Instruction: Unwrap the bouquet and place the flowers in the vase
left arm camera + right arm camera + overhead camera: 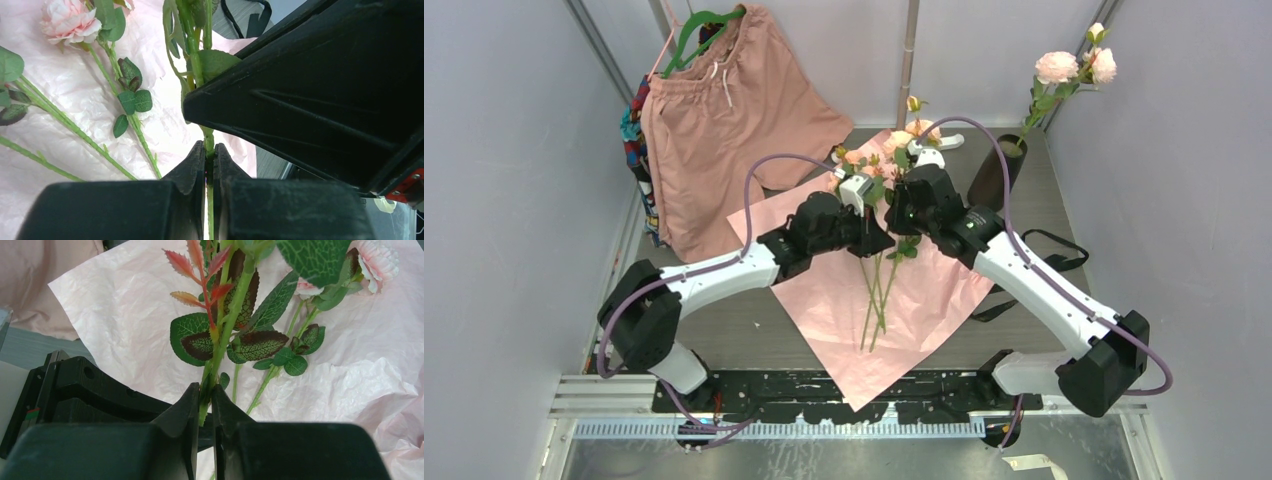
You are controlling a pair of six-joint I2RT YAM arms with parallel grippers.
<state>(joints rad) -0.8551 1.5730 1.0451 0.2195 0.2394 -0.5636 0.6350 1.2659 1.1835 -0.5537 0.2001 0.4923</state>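
Pinching flower stems [209, 142], left fingers [191, 167] and right fingers [186, 410], visible only wrist-side.

One sheet of pink paper [924, 300] is lying across the middle of the worktop [754, 330]. At least three green stems of the flowers [876, 290] are resting on it, though their blooms are crowding too tightly to count. One black vase [989, 180] is standing near the far right corner, carrying two large pale blooms [1057, 67]. One pair of shorts [724, 130] is hanging on one green hanger [704, 25] beyond the far left corner. One black strap [1049, 240] is lying by the right edge. Two arms are reaching in: one left arm [724, 275] and one right arm [1034, 275].
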